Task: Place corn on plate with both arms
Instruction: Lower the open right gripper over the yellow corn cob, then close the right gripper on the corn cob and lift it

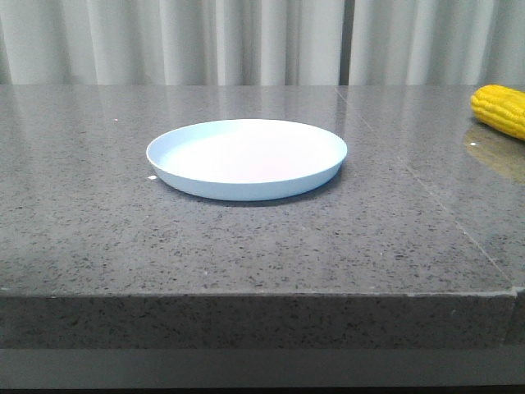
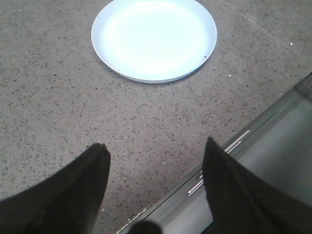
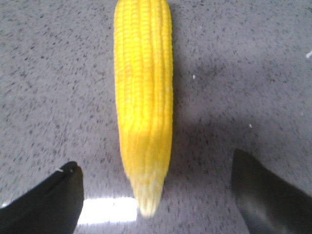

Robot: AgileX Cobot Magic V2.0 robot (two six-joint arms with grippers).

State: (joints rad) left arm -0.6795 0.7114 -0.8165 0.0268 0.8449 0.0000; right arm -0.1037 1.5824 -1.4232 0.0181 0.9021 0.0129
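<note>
The pale blue plate [image 1: 246,158] sits empty in the middle of the grey stone table and also shows in the left wrist view [image 2: 154,38]. The yellow corn [image 1: 500,109] lies at the far right, cut by the frame edge. In the right wrist view the corn [image 3: 144,92] lies on the table with its pale tip pointing between the jaws. My right gripper [image 3: 155,175] is open above the tip, not touching the cob. My left gripper [image 2: 155,155] is open and empty over the table's front edge, short of the plate. Neither gripper shows in the front view.
The table's front edge [image 1: 262,294] runs across the front view, and shows in the left wrist view [image 2: 243,136] with a metal frame beyond it. A white curtain [image 1: 246,41] hangs behind the table.
</note>
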